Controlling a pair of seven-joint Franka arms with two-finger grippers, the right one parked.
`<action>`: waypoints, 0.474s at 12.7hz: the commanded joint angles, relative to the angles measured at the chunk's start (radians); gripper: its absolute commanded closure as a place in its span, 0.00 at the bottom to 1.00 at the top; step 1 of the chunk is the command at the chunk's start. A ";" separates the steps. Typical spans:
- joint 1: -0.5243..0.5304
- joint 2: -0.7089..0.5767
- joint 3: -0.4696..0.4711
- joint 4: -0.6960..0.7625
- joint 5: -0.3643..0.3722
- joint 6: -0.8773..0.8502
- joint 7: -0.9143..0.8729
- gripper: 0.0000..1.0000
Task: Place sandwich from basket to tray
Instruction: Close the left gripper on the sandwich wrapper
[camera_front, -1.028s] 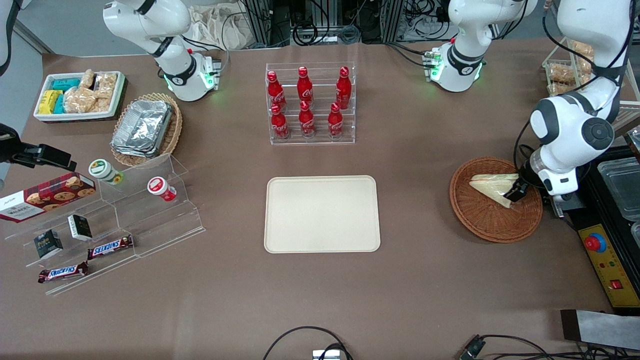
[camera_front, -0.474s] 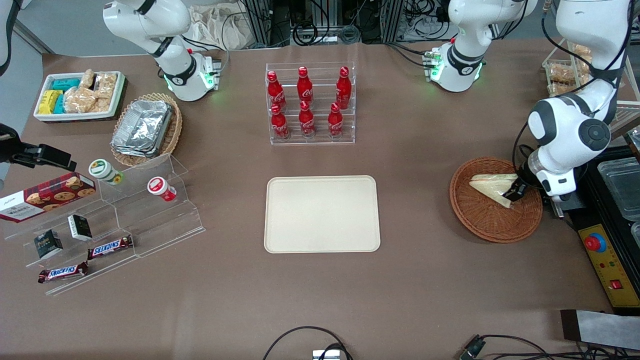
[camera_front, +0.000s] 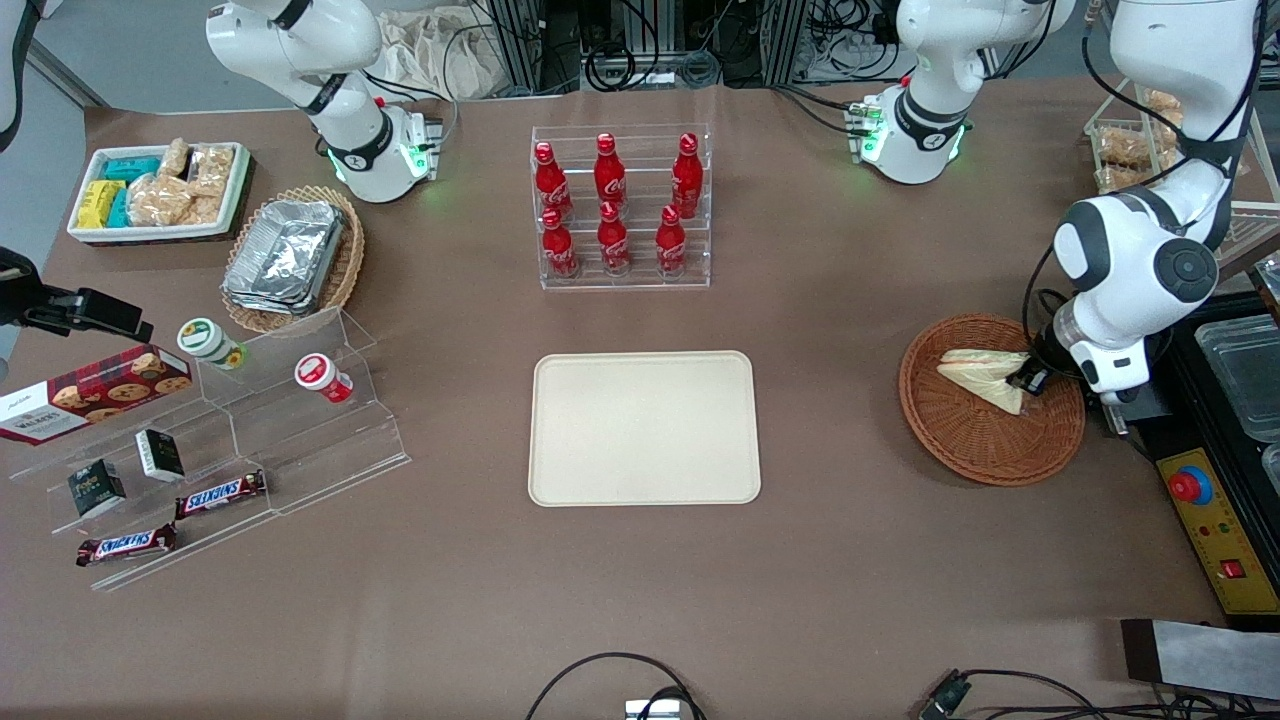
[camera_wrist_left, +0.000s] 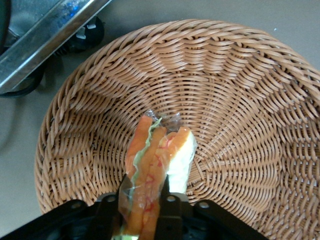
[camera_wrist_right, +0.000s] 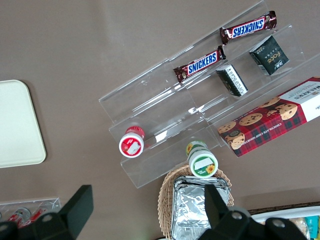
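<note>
Sandwich (camera_front: 983, 375) tilted up, gripper (camera_front: 1030, 383) clamped (basket (camera_front: 975, 450)).

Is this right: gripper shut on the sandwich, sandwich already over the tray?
Not quite. The gripper is shut on the sandwich, but the sandwich is over the basket, not the tray, which sits bare toward the parked arm's end. The front view shows it; the left wrist view shows wicker under the sandwich.

White arm (camera_front: 1140, 270) – grey joints, blk gripper (camera_front: 1030, 381).
</note>
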 joint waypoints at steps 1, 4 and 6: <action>-0.002 -0.052 -0.004 0.015 0.020 -0.065 0.026 0.91; -0.002 -0.109 -0.004 0.118 0.026 -0.266 0.089 0.91; -0.008 -0.118 -0.008 0.220 0.029 -0.404 0.105 0.90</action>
